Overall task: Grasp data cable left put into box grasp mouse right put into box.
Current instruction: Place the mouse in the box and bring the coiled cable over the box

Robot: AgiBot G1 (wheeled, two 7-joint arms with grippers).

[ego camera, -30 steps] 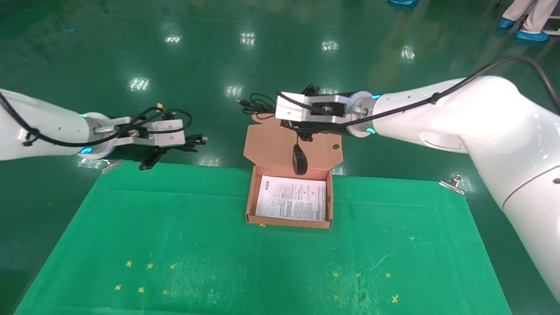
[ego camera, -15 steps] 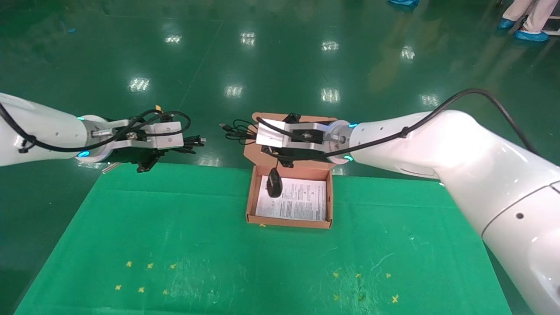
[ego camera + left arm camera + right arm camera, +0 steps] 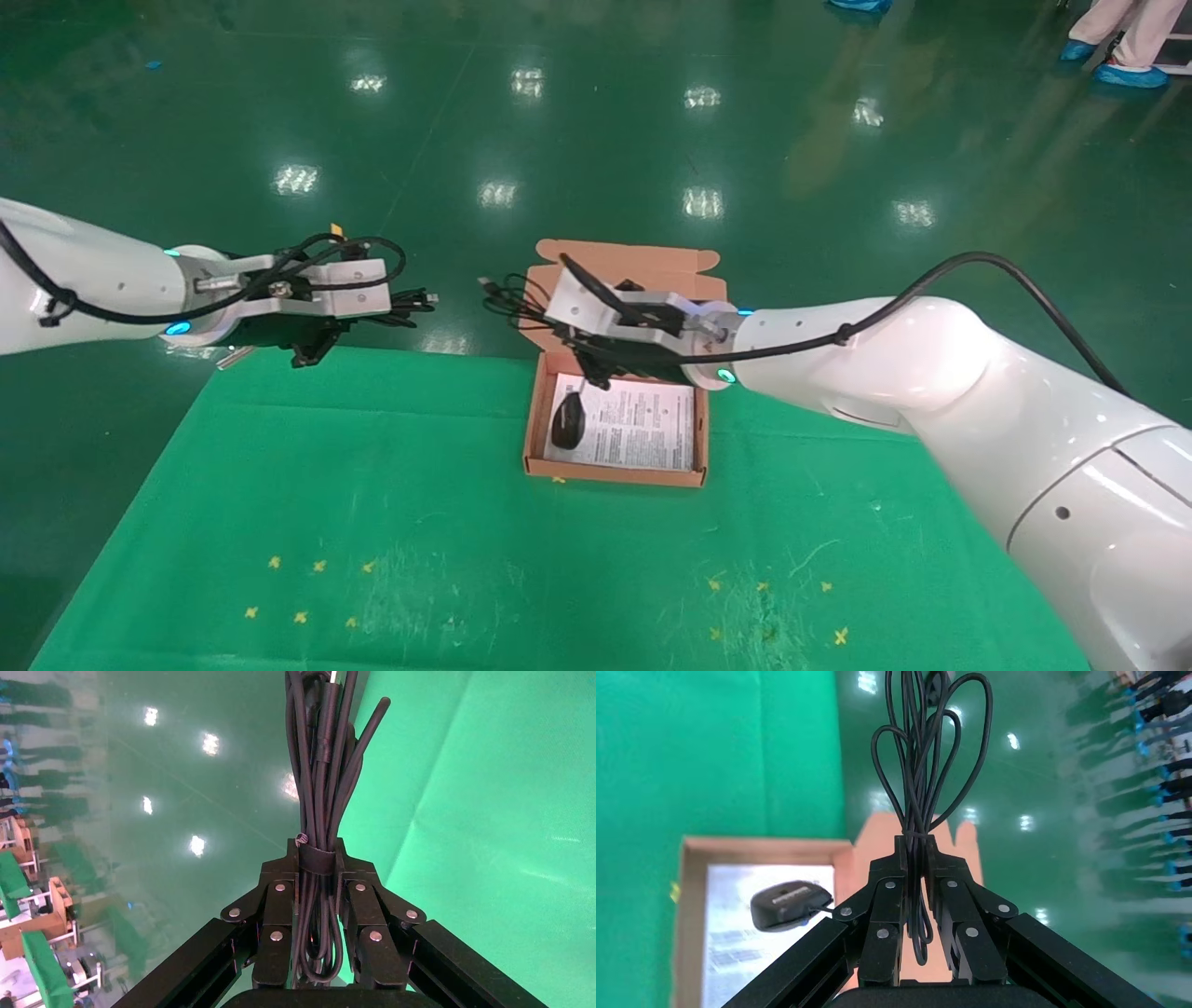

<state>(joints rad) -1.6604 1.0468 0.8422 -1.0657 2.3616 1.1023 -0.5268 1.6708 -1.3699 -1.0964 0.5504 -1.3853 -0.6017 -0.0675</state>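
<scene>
Both arms outstretched, right gripper (image 3: 596, 359) over box (image 3: 531, 429).

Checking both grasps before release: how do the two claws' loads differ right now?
The left claw grips the thick black data cable bundle, beyond the green table's far left edge. The right claw pinches only the thin cord; its glossy black mouse hangs into the brown cardboard box. Both are shut.
</scene>
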